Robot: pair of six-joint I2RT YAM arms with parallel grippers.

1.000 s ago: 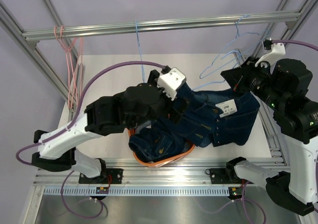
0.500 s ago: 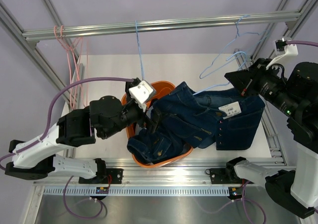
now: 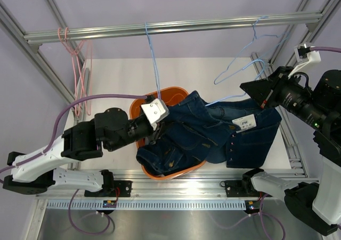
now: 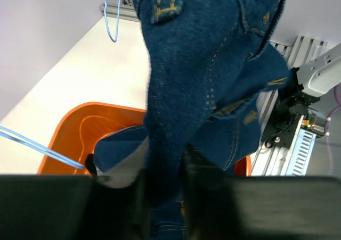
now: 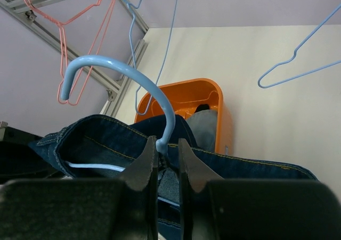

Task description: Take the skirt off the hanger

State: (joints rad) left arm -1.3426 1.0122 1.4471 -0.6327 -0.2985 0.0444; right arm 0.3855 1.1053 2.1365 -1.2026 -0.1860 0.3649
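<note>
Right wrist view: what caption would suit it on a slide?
Right hand pinching the neck of a light-blue hanger, dark denim skirt draped below, orange bin beyond.

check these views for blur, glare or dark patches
top external: even, soft light, sharp throughout, no glare on the white table; left wrist: the dark blue denim skirt fills the middle of the frame, soft up close, the left gripper a dark unfocused band; right wrist: the light-blue wire hanger hook is crisp, the right gripper dark and blurred
</note>
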